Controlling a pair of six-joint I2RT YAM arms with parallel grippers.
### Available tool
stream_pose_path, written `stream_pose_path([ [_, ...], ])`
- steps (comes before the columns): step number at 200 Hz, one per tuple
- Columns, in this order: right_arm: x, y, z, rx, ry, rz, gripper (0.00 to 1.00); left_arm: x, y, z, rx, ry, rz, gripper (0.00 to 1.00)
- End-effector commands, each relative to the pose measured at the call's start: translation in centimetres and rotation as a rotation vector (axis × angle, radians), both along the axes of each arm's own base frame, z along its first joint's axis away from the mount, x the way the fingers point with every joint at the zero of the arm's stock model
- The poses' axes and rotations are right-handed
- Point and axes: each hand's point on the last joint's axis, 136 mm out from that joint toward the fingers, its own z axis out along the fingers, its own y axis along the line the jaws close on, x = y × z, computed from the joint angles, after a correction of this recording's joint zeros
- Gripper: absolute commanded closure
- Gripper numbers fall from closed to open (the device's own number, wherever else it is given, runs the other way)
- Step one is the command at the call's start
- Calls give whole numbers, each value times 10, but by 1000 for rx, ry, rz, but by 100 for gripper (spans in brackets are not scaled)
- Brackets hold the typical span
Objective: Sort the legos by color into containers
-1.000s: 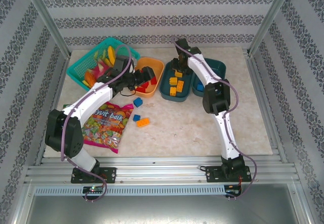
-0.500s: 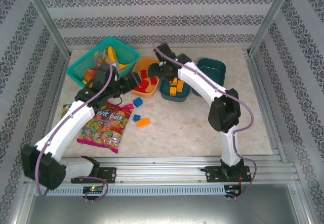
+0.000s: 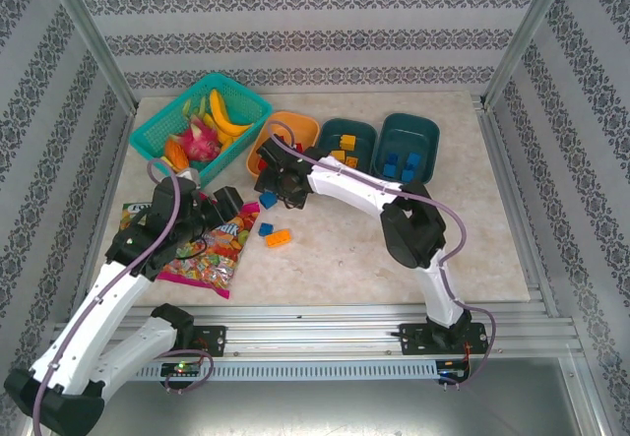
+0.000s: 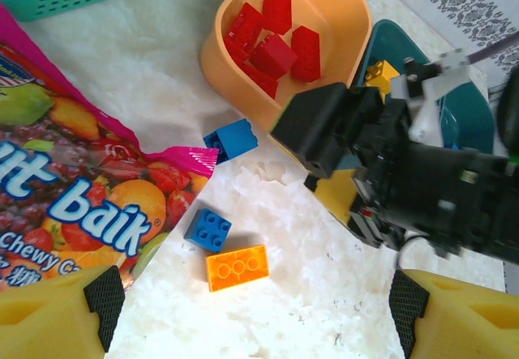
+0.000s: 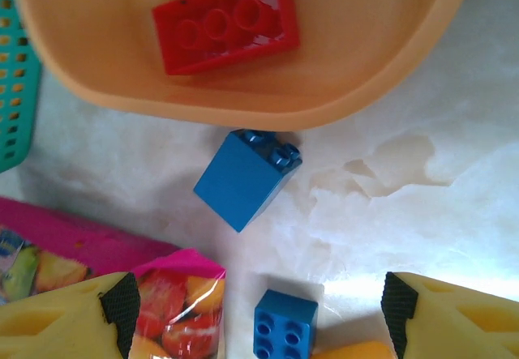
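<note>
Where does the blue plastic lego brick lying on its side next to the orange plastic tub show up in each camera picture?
Top external: the blue plastic lego brick lies left of centre, just below the orange plastic tub.
Left wrist: the brick is in the upper middle, beside the tub's outer wall.
Right wrist: the brick is at the centre, just under the tub's wall.
Shared landmark: the orange tub holding red bricks.

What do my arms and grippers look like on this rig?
The left arm and right arm have white links, black joints and a purple cable running along each. The left gripper and right gripper have black bodies and yellow fingers with black textured pads.
</note>
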Motion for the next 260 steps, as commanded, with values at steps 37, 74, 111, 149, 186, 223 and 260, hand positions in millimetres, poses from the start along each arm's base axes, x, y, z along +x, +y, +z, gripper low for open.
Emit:
stream_pose_path([
  [37,22,23,-20,17,4,-189,22,-22,12,-7,26,27,20,13],
  [74,28,31,-35,7,19,-212,26,-24,12,-5,23,24,17,13],
  [111,26,31,-52,-16,55,-241,32,-24,11,-4,18,23,11,12],
  [149,22,25,-67,-51,82,-269,36,-23,10,-2,15,14,7,13],
  [186,22,23,-75,-64,97,-277,43,-21,7,-2,11,17,1,13],
  [223,18,20,-72,-60,97,-278,56,-21,7,-3,11,18,1,13],
  [260,19,18,-47,-37,53,-257,64,-21,4,-6,-2,23,-7,13],
])
